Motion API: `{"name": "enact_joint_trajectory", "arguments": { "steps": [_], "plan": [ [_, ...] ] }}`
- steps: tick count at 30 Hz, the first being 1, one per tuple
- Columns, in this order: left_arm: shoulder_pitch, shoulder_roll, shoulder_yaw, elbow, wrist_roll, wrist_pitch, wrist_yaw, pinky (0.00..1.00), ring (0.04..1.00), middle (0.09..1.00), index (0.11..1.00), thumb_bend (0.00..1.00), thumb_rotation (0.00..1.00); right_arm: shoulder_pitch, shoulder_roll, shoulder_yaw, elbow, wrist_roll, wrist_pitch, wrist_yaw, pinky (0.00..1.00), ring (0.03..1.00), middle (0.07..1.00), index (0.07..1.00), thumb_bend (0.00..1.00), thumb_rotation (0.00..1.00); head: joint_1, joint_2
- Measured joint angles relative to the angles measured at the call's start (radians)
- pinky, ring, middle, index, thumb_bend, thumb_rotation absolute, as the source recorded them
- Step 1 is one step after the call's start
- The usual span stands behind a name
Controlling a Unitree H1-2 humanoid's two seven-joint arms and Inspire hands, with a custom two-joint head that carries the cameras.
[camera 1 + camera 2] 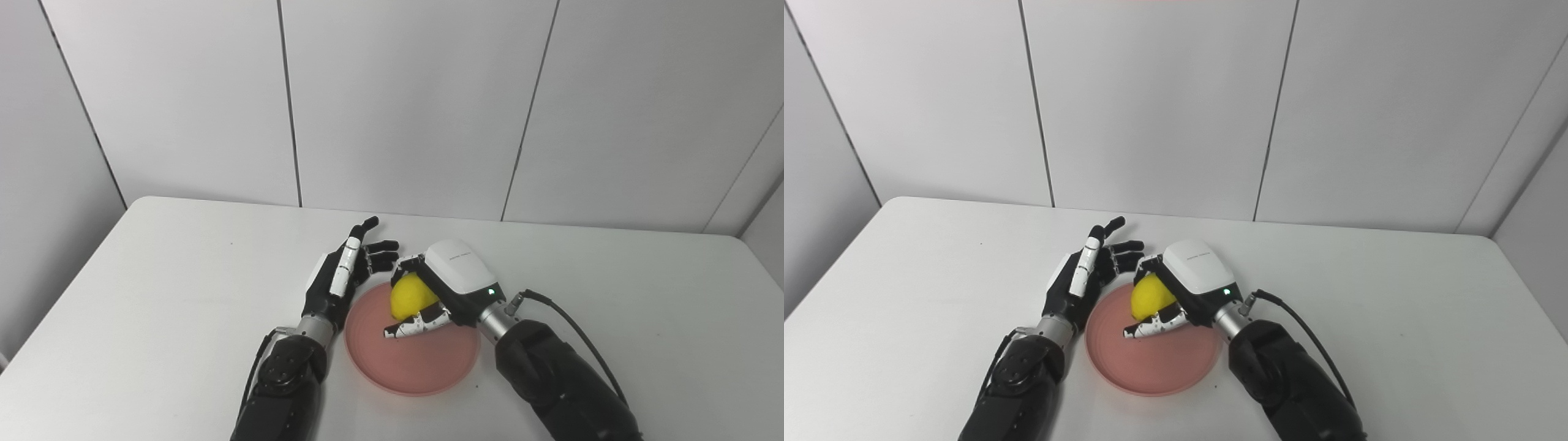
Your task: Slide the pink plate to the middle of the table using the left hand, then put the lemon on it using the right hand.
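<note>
Left hand: your left hand point(343, 275) sits just beside the plate's left rim, fingers spread, holding nothing
Right hand: your right hand point(444, 291) grasps the lemon point(409, 296) over the plate's far part
Pink plate: the pink plate point(422, 367) lies on the white table point(153, 294), near its middle, between your two arms
Lemon: whether it touches the plate, you cannot tell

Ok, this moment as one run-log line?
plate: mid-table | lemon: over plate, in right hand | left hand: open, beside plate | phase: placing
</note>
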Motion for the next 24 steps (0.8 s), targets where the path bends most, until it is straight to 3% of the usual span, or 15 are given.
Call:
{"name": "enact_joint_trajectory", "arguments": {
  "steps": [10,24],
  "plan": [
    [-0.006,0.000,-0.004,0.010,0.004,-0.003,0.000,0.70,0.716,0.694,0.886,0.65,0.97,0.037,-0.014,0.013,-0.054,-0.001,0.000,0.068,0.17,0.239,0.328,0.487,0.50,0.16,0.003,0.000],
    [-0.008,0.001,-0.005,0.012,0.004,-0.003,0.000,0.73,0.714,0.695,0.881,0.71,0.97,0.037,-0.001,0.015,-0.045,-0.003,0.000,0.069,0.18,0.244,0.339,0.491,0.50,0.16,0.002,0.006]
  ]
}}
